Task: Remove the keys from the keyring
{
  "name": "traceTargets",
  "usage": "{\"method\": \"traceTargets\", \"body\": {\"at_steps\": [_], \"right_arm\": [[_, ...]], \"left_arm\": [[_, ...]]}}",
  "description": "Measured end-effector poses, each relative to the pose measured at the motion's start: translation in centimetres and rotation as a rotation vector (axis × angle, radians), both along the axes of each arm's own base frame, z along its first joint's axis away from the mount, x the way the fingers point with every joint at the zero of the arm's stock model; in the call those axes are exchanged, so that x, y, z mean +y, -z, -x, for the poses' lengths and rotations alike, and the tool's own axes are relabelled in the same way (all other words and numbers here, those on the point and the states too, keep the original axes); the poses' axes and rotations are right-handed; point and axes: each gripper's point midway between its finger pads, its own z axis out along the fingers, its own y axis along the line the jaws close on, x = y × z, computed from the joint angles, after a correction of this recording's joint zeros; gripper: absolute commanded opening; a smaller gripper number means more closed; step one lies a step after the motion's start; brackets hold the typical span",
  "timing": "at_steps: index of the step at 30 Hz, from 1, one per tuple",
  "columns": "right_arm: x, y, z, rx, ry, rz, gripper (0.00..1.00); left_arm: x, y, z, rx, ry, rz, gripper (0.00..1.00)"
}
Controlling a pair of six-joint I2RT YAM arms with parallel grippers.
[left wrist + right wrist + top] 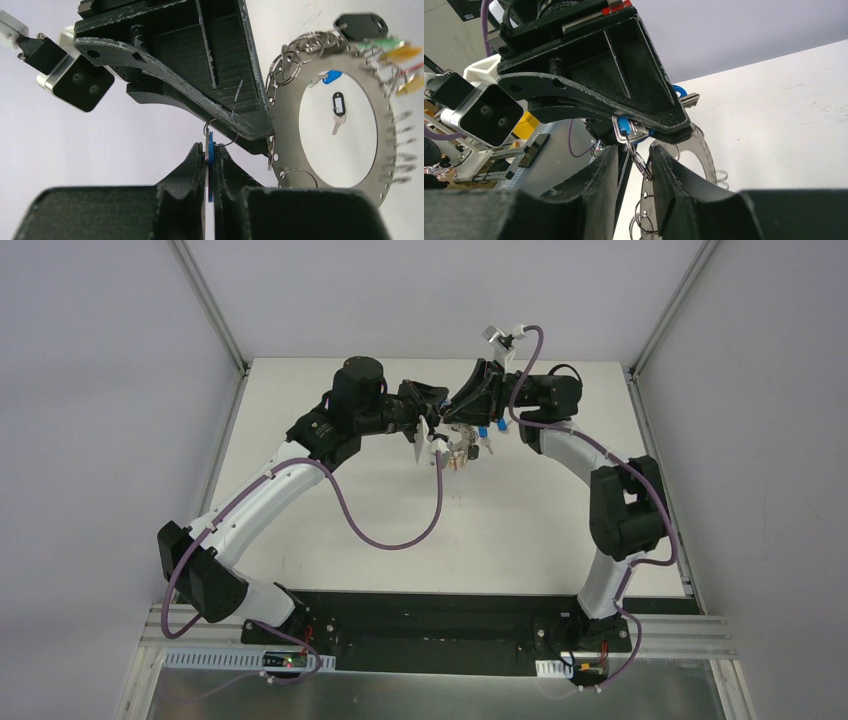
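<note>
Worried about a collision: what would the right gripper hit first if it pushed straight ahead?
Likely the blue-tagged key and its small ring, held by the left gripper just behind; depth is unclear.

No writing here can be read. At the top left of the right wrist view, a small white sticker (468,16) on a black plate carries print too fine to make out. The black tag (338,104) seen through the keyring (287,125) has a pale label window; whether it bears lettering I cannot tell.
</note>
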Motion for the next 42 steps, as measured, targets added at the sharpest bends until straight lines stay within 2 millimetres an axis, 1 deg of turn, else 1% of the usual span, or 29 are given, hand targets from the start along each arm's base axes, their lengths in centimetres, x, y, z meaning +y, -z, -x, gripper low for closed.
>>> {"method": "traceTargets", "body": {"at_steps": [8, 9, 14, 15, 18, 21, 26, 29, 30, 33, 35, 36, 37, 38, 42], "right_arm": [[-0.2, -0.1, 0.6, 0.017, 0.002, 0.001, 0.18], [-0.2, 0.0, 0.7, 0.019, 0.002, 0.000, 0.18], [-0.4, -0.1, 1.0, 0.032, 0.004, 0.001, 0.41], [-0.4, -0.1, 1.0, 0.032, 0.002, 0.002, 0.43], [-0.4, -0.2, 1.2, 0.031, -0.001, 0.004, 0.43], [-0.5, -0.3, 1.3, 0.031, -0.001, 0.004, 0.38], [-0.7, -0.5, 1.2, 0.032, 0.003, 0.004, 0.35], [-0.8, -0.5, 1.1, 0.033, 0.007, 0.004, 0.30], [-0.9, -0.5, 1.1, 0.033, 0.009, 0.003, 0.30], [-1.0, -0.5, 0.9, 0.035, 0.014, 0.004, 0.36], [-1.1, -0.5, 0.8, 0.036, 0.017, 0.004, 0.37], [-1.2, -0.5, 0.8, 0.036, 0.019, 0.004, 0.35], [-1.2, -0.5, 0.7, 0.036, 0.020, 0.004, 0.29], [-1.3, -0.5, 0.7, 0.036, 0.022, 0.004, 0.25], [-1.4, -0.6, 0.7, 0.038, 0.023, 0.004, 0.18]], "left_arm": [[0.0, 0.0, 0.0, 0.001, 0.001, 0.000, 0.00], [0.0, 0.0, 0.0, 0.001, 0.001, 0.000, 0.00], [-0.1, 0.0, 0.1, 0.001, 0.001, 0.001, 0.00], [0.0, 0.0, 0.0, 0.001, 0.001, 0.001, 0.00], [0.0, 0.0, 0.0, 0.000, 0.000, 0.002, 0.00], [0.0, 0.0, 0.0, 0.001, 0.000, 0.002, 0.00], [0.0, -0.1, 0.1, 0.000, 0.000, 0.003, 0.00], [0.0, -0.2, 0.1, -0.002, 0.001, 0.005, 0.00], [0.0, -0.2, 0.1, -0.002, 0.000, 0.005, 0.00], [0.0, -0.4, 0.2, -0.004, 0.000, 0.007, 0.00], [0.1, -0.5, 0.2, -0.007, 0.000, 0.009, 0.00], [0.1, -0.6, 0.3, -0.009, 0.000, 0.010, 0.00], [0.1, -0.6, 0.3, -0.010, 0.000, 0.011, 0.00], [0.2, -0.7, 0.3, -0.010, 0.000, 0.011, 0.00], [0.2, -0.8, 0.4, -0.012, 0.001, 0.014, 0.00]]}}
